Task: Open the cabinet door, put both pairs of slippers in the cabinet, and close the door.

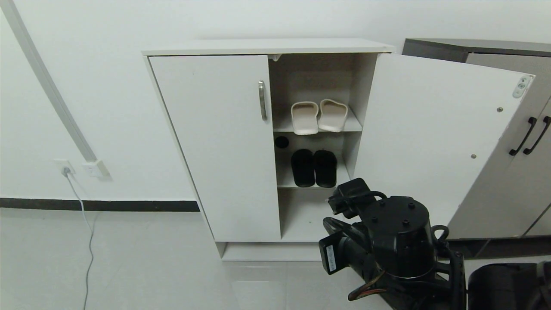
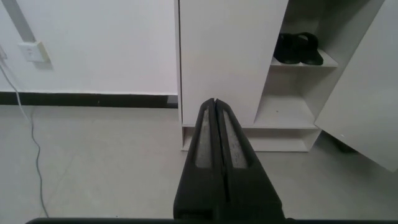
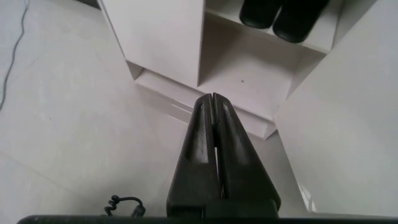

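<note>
The white cabinet (image 1: 215, 142) stands against the wall with its right door (image 1: 434, 133) swung wide and its left door shut. A beige pair of slippers (image 1: 319, 116) rests on the upper shelf, and a black pair of slippers (image 1: 314, 168) (image 2: 298, 48) (image 3: 283, 14) on the middle shelf. My right arm sits low in front of the open door, its gripper (image 3: 214, 102) shut and empty above the floor near the cabinet base. My left gripper (image 2: 214, 106) is shut and empty, held over the floor and facing the cabinet's shut door.
A grey cabinet (image 1: 516, 142) with black handles stands to the right, behind the open door. A wall socket with a cable (image 1: 84, 211) trailing to the floor is on the left. The tiled floor (image 1: 129, 267) in front is bare.
</note>
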Available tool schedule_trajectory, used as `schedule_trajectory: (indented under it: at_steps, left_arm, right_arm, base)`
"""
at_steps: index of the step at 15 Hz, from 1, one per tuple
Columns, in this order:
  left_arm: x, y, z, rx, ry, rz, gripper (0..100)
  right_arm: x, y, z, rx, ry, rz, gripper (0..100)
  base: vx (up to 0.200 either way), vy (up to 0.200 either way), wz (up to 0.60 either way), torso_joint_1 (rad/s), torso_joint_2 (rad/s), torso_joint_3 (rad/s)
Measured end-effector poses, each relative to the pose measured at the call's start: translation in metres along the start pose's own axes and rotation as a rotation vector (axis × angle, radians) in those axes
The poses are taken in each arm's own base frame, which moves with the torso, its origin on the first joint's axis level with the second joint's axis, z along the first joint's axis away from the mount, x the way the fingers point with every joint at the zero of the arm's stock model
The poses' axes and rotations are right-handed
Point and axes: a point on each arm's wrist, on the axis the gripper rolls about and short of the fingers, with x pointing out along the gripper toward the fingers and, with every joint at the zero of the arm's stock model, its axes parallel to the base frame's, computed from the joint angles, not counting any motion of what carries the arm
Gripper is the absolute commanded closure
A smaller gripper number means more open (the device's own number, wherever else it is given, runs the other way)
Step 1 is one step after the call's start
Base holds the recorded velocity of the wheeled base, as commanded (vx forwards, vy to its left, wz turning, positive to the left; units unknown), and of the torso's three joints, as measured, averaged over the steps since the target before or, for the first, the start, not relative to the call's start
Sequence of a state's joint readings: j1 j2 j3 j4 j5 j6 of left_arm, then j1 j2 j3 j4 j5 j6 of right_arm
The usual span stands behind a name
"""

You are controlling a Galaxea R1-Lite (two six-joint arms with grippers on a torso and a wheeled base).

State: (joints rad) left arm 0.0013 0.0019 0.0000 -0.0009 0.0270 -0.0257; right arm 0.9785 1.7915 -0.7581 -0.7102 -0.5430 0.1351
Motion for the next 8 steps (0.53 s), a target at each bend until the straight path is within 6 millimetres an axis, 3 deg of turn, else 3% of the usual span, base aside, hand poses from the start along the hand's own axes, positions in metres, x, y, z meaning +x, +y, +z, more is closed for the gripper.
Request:
schedule_trajectory:
  at_steps: [8]
  left_arm:
    - [0.0000, 0.0000, 0.0000, 0.000, 0.000, -0.001, 100]
  right_arm:
    - [0.0013, 0.0009, -0.0023, -0.004, 0.006, 0.000, 100]
  base:
    - [0.000, 0.000, 0.00, 0.000, 0.00, 0.000]
